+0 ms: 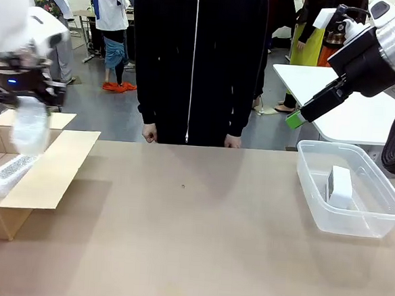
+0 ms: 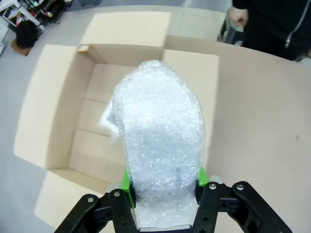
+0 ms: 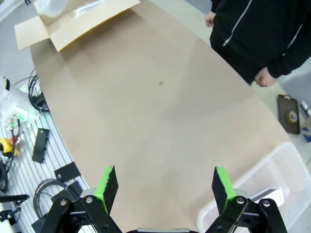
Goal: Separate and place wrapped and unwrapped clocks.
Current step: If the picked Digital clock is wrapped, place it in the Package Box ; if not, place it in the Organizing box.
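Now the sorting looks nearly done. The left gripper (image 2: 163, 194) is pinching a bubble-wrapped clock (image 2: 160, 145) between its green pads (image 2: 127, 187), and it hangs right over the open cardboard box (image 2: 58, 121) at the left side of the table (image 1: 193, 215). From the front, the wrapped clock (image 1: 29, 126) hangs just above the box (image 1: 43, 178). Another bubble-wrap bundle (image 1: 9, 172) lies inside the box; I think it is the other wrapped clock, but it is too blurry to be sure. From the left wrist, a pale shape in the box shows beside the held clock, too blurred to name.

The bare white clock (image 1: 340, 185) sits inside the clear plastic tub (image 1: 315, 210) on the right side of the table. From the right wrist, a corner of that clock (image 3: 269, 195) peeks out in the tub (image 3: 291, 160).

The right gripper (image 3: 165, 187) is spread wide and holds nothing. It is up in the air over the right side of the table, and from the front one green-tipped finger (image 1: 296, 119) points down toward the far left of the tub.

A person in a dark top (image 1: 193, 60) stands at the far side with both hands (image 1: 149, 134) at the table edge.

So the bare clock looks done. What is left, I think, is to lower the held wrapped clock into the box and let it go.
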Controlling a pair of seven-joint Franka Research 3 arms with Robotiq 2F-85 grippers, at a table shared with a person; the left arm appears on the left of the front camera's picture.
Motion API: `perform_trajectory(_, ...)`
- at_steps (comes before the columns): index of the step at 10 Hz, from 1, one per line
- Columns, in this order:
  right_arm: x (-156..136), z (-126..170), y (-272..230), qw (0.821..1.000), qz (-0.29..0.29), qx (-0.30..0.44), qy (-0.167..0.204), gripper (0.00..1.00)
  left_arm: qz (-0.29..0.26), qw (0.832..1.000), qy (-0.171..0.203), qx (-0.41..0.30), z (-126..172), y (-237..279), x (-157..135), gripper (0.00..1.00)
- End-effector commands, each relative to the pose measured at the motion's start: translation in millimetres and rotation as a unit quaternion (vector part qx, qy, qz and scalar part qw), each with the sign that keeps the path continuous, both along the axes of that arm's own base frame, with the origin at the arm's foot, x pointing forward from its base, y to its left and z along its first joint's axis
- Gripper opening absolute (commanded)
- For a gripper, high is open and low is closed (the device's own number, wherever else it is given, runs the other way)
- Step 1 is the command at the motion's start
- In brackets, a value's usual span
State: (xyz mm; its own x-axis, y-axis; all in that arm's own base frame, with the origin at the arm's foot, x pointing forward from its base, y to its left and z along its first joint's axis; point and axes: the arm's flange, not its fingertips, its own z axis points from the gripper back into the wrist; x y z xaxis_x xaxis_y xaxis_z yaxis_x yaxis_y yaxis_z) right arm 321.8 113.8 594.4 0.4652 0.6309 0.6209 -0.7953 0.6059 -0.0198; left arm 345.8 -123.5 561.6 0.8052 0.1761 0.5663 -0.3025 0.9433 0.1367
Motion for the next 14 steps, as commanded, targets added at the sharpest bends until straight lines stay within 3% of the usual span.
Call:
perform_trajectory(1,1,-1,0,1.0,0.006,0.003,0.0,1.0,0.001,1.0,-0.003,-0.01,-3,-30,3,0.54)
perform_trajectory(4,1,-1,0,1.0,0.006,0.003,0.0,1.0,0.001,1.0,-0.003,-0.01,-3,-30,3,0.54)
perform_trajectory(5,1,-1,0,1.0,0.006,0.003,0.0,1.0,-0.004,1.0,0.007,-0.006,-6,-22,-2,0.54)
perform_trajectory(6,1,-1,0,1.0,0.006,0.003,0.0,1.0,0.001,1.0,0.017,0.012,5,5,10,0.54)
perform_trajectory(8,1,-1,0,1.0,0.006,0.003,0.0,1.0,-0.021,0.994,0.101,0.025,3,50,32,0.54)
perform_trajectory(10,1,-1,0,1.0,0.006,0.003,0.0,1.0,0.014,0.992,0.122,0.038,-4,85,60,0.54)
perform_trajectory(14,1,-1,0,1.0,0.006,0.003,0.0,1.0,-0.02,0.98,0.196,0.036,-64,125,127,0.54)
